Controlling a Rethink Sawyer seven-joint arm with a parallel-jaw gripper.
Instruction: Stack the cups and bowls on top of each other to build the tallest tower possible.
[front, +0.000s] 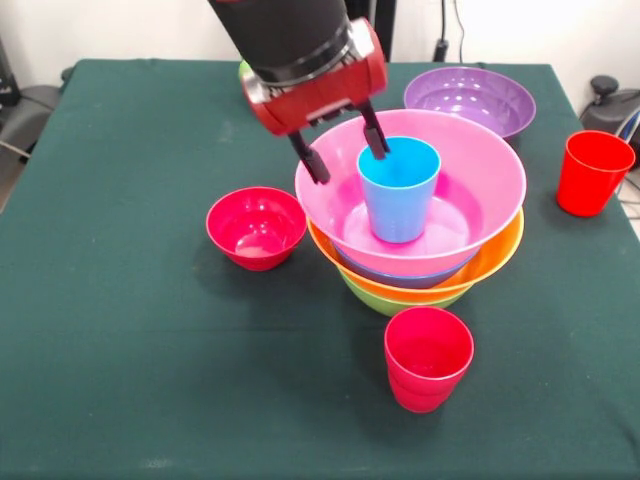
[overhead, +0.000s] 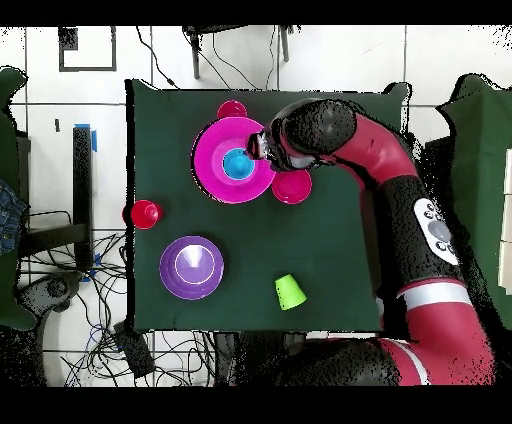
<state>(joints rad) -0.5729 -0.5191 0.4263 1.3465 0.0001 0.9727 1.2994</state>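
The sky blue cup (front: 398, 188) stood upright in the pink bowl (front: 480, 185) topping the tower (front: 420, 280) near the tabletop's (front: 120, 380) middle, while the end effector (front: 345, 146) hung released, one finger just at the cup's rim. Placing looked done; next it should lift clear and fetch a red cup (front: 428, 358) near the tabletop's edge.

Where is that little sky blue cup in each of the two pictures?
Front view: the sky blue cup stands upright inside the pink bowl, right of centre, just under the gripper.
Overhead view: the sky blue cup is upper centre, in the middle of the pink bowl.
Shared landmark: the purple bowl.
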